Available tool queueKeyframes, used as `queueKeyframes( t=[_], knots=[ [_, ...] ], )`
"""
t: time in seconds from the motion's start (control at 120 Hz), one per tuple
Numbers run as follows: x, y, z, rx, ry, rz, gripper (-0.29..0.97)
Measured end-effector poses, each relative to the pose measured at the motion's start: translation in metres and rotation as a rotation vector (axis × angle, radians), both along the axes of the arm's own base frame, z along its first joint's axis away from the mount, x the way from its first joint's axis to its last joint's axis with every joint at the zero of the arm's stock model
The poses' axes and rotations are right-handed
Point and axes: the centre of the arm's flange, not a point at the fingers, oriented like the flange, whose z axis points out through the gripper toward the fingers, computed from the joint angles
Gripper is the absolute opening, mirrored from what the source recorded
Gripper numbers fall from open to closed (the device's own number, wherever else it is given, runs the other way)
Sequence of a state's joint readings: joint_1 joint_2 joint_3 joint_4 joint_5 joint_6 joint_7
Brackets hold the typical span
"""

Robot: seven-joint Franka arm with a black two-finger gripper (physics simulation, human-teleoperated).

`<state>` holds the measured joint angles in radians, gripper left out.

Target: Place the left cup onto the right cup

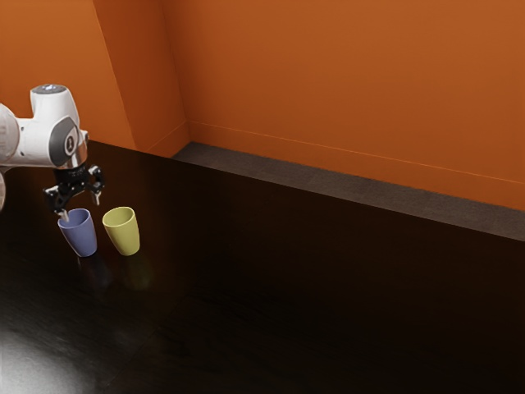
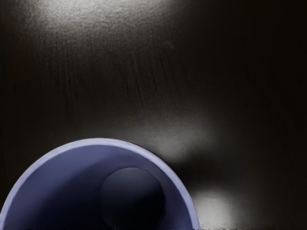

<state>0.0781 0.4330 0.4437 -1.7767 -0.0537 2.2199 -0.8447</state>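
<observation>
The black gripper point(image 1: 79, 205) hangs with its jaws spread wide and points down. It has hold of nothing. One fingertip point(image 1: 62, 215) reaches down to the far left edge of a blue cup's rim, and the other sits higher, off to the exterior view's right. Whether that lower fingertip actually touches the rim cannot be made out.

The blue cup point(image 1: 78, 232) stands upright on the table, mouth up, directly beneath the gripper. Seen from the wrist camera, the blue cup point(image 2: 72, 191) lies just under the hand, showing its pale rim, shadowed inner wall and dark round bottom.

Just beside it, toward the exterior view's right, stands a yellow-green cup point(image 1: 121, 230). This cup is also upright and open at the top. The two cups are close together with a narrow gap between them, not touching, and neither is stacked on the other.

Both rest on a glossy, near-black table point(image 1: 287, 295) that mirrors them faintly and carries a pale patch of glare at its near left corner. The same dark table point(image 2: 144, 72) shows soft bright patches from the wrist camera.

The white arm point(image 1: 49, 135) comes in from the exterior view's left, ending in a rounded joint above the gripper. Beyond the table's far edge runs a grey floor strip point(image 1: 369, 193), backed by plain orange walls point(image 1: 344, 74).
</observation>
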Motion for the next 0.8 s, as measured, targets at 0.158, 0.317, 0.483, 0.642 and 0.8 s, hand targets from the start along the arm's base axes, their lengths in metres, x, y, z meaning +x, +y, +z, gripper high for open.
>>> queueKeyframes(
  t=[0.158,0.317,0.483,0.642,0.8],
  knots=[
    [0.0,0.002,-0.005,-0.002,0.006,0.003,0.61],
    [-0.003,0.01,-0.014,-0.007,0.013,0.021,0.6],
    [0.0,0.009,-0.018,-0.013,0.01,0.018,0.6],
    [0.001,0.012,-0.022,-0.016,0.01,0.026,0.6],
    [0.007,0.016,-0.023,-0.014,0.003,0.03,0.6]
  ],
)
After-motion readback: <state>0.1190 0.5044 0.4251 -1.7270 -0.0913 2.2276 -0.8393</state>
